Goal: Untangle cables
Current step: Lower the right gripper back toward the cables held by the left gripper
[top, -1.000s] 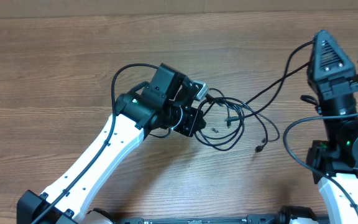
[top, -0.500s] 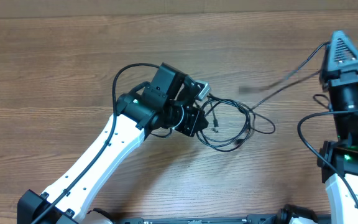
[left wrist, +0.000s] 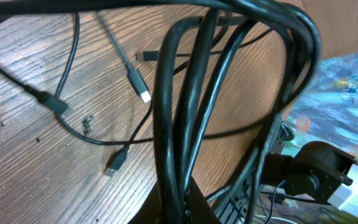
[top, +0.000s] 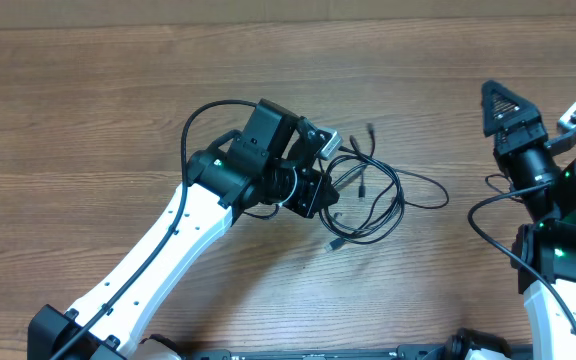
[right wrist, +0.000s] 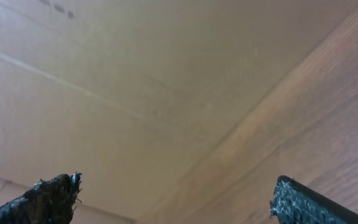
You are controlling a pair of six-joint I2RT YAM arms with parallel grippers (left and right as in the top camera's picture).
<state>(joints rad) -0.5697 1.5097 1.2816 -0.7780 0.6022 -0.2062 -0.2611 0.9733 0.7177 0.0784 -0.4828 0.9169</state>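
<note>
Cables: a loose tangle (top: pixel 373 200) held up above the bench (top: pixel 118 120), spilling out just right of the left gripper (top: pixel 323 185).
Left gripper: jaws pinched shut on the bundle (left wrist: pixel 185 112), so that's our anchor.
Right gripper: (top: pixel 498 100) well right of the left gripper, jaws wide and empty.
Doing it well: we'd hold the anchor, grab one plug end only, and draw it slowly away from the left gripper so the loops slide, not cinch.
Since a second ago: the right jaws let go, and the taut strand sprang back toward the left gripper.
</note>
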